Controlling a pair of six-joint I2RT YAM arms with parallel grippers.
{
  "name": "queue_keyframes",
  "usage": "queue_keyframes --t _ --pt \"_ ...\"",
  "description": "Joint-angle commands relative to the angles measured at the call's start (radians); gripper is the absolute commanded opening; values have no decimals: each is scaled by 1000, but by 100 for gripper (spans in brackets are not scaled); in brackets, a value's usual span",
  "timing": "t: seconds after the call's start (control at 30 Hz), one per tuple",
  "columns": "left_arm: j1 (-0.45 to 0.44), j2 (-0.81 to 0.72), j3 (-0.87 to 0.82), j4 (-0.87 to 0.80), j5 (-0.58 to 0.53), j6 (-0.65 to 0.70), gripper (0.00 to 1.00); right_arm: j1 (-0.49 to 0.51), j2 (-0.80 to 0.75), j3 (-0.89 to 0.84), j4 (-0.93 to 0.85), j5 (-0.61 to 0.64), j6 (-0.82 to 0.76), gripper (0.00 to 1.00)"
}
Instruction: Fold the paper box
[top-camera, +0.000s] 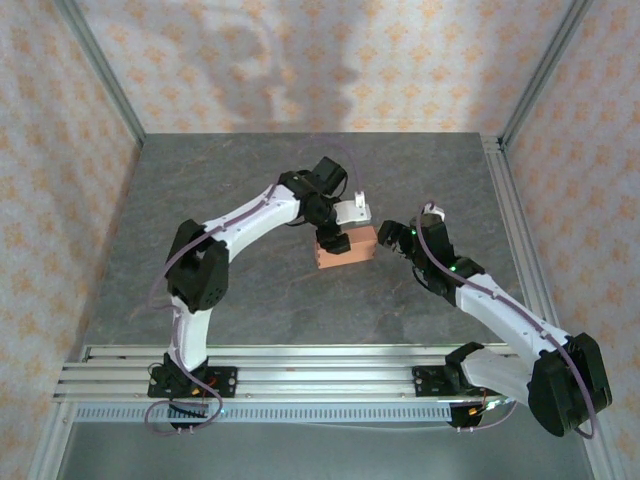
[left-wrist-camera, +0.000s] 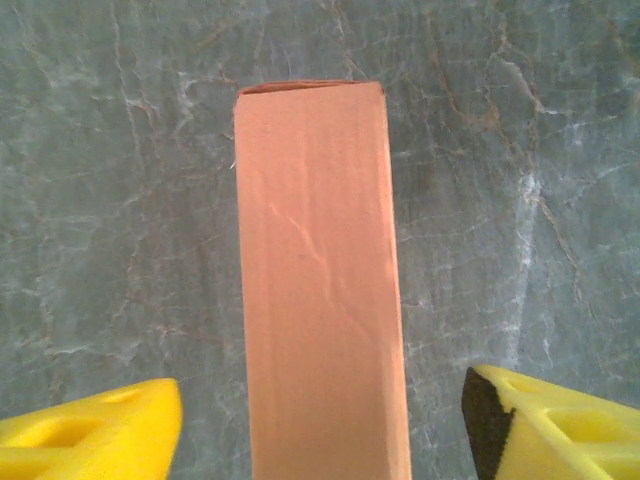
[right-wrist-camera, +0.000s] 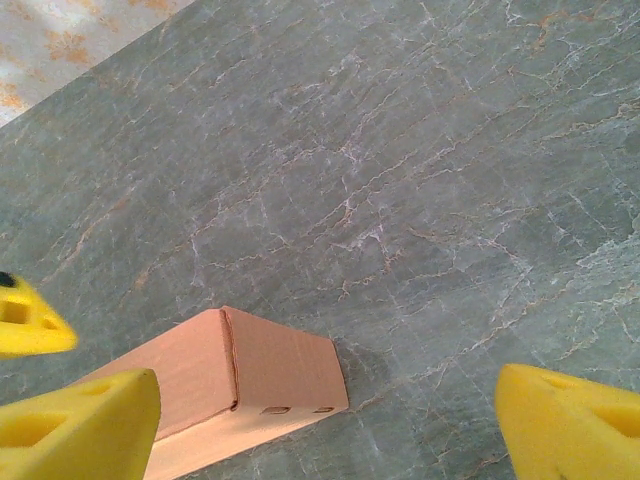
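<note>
Your paper box (top-camera: 347, 250) sits on the grey table (top-camera: 240, 180) as a closed, shallow salmon block with one faint crease in its top panel. Your left hand (top-camera: 336, 238) hovers over the box, fingers spread on either side, not touching. Your right hand (top-camera: 388, 236), just right of the box, is spread and empty. The folding looks nearly finished, but you cannot tell if every tab is tucked.
</note>
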Motion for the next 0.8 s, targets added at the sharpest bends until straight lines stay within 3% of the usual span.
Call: queue_keyframes --t 0.0,0.2,0.33,0.5,0.77 --pt "-14 15 50 -108 -24 31 66 -4 -7 -5 -8 -4 -19 87" --pt "-28 4 27 -100 -62 55 45 -5 -8 -8 -8 2 -24 87" --pt "-50 -32 -29 -39 -191 72 35 -5 -4 -10 -1 2 -25 86" --pt "-70 -102 -148 135 -367 95 35 -6 8 -8 6 -1 -27 86" --pt "-78 -169 -379 497 -601 245 35 -4 30 -16 26 -5 -14 86"
